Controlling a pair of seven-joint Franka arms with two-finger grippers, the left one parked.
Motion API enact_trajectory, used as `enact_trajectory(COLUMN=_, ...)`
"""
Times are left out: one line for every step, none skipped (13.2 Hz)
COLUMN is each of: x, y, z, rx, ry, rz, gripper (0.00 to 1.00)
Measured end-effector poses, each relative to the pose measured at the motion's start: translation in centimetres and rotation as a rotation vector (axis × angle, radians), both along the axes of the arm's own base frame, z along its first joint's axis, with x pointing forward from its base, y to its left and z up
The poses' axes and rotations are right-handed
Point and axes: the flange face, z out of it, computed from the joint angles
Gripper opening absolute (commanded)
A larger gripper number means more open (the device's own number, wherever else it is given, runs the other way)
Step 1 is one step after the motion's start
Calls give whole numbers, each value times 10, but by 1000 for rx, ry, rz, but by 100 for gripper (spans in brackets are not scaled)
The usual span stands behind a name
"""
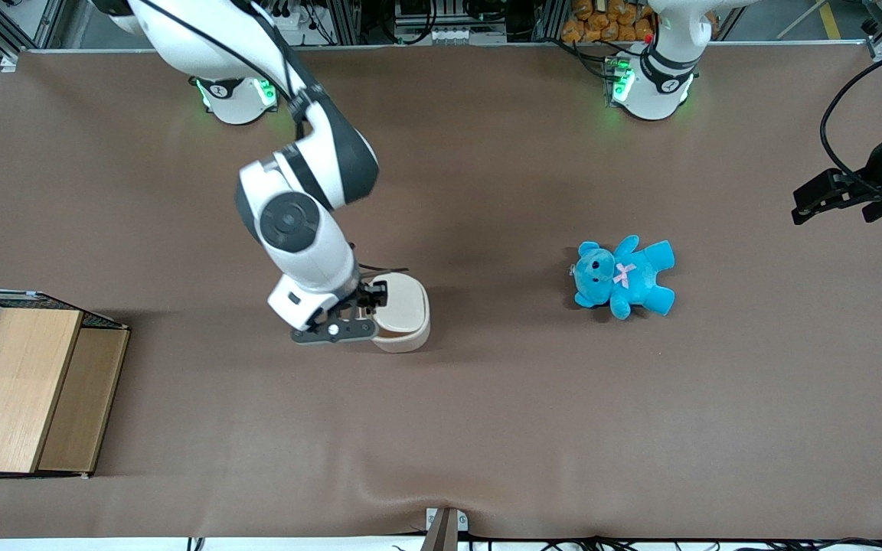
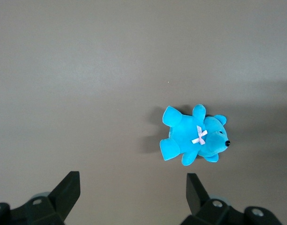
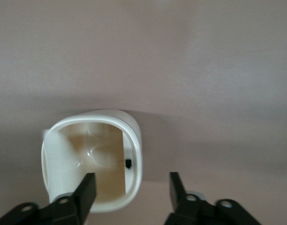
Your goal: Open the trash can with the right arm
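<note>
Brown table (image 1: pixel 487 428): trash can (image 1: pixel 403 310) upright, open-mouthed, beside claw (image 1: pixel 368 302).

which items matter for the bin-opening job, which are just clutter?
Job:
- trash can, tan inside showing in the wrist view
- gripper, open, at the can's rim
- right arm

Clutter:
- blue teddy, toward the parked arm's end
- wooden box, at the working arm's end

The right arm (image 1: pixel 295 222) and its gripper (image 1: pixel 364 306) cover the trash can (image 1: pixel 406 310) from about nine o'clock, hiding how its lid stands, while the wooden box (image 1: pixel 24 386) is cut off by the frame's edge.
</note>
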Motion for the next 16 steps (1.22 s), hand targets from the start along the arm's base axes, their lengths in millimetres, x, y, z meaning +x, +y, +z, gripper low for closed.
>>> enact_trajectory(x=1, y=-11, z=16, rx=2, ry=0, rz=-14, gripper=100)
enact_trajectory(x=4, y=-25, z=29, rx=4, ry=-2, rz=-33, gripper=100)
enact_trajectory(x=8, y=-43, z=43, rx=7, ry=-4, rz=-56, gripper=100)
enact_trajectory(x=12, y=-63, z=59, rx=11, ry=-8, rz=-70, gripper=100)
enact_trajectory(x=13, y=-84, z=76, rx=11, ry=-3, rz=-66, gripper=100)
enact_trajectory(x=12, y=-106, z=94, rx=9, ry=7, rz=-54, gripper=100)
enact_trajectory(x=10, y=-129, z=111, rx=8, ry=17, rz=-46, gripper=100)
enact_trajectory(x=7, y=-153, z=128, rx=8, ry=26, rz=-32, gripper=100)
enact_trajectory(x=3, y=-180, z=145, rx=9, ry=36, rz=-12, gripper=100)
enact_trajectory(x=-1, y=-206, z=160, rx=10, ry=46, rz=-1, gripper=100)
enact_trajectory(x=-7, y=-232, z=175, rx=8, ry=56, rz=-6, gripper=100)
enact_trajectory(x=-14, y=-255, z=190, rx=7, ry=60, rz=-18, gripper=100)
enact_trajectory(x=-22, y=-274, z=204, rx=2, ry=59, rz=-24, gripper=100)
enact_trajectory(x=-30, y=-288, z=216, rx=-1, ry=57, rz=-15, gripper=100)
enact_trajectory(x=-37, y=-299, z=225, rx=-2, ry=55, rz=-4, gripper=100)
enact_trajectory(x=-42, y=-310, z=231, rx=-4, ry=54, rz=0, gripper=100)
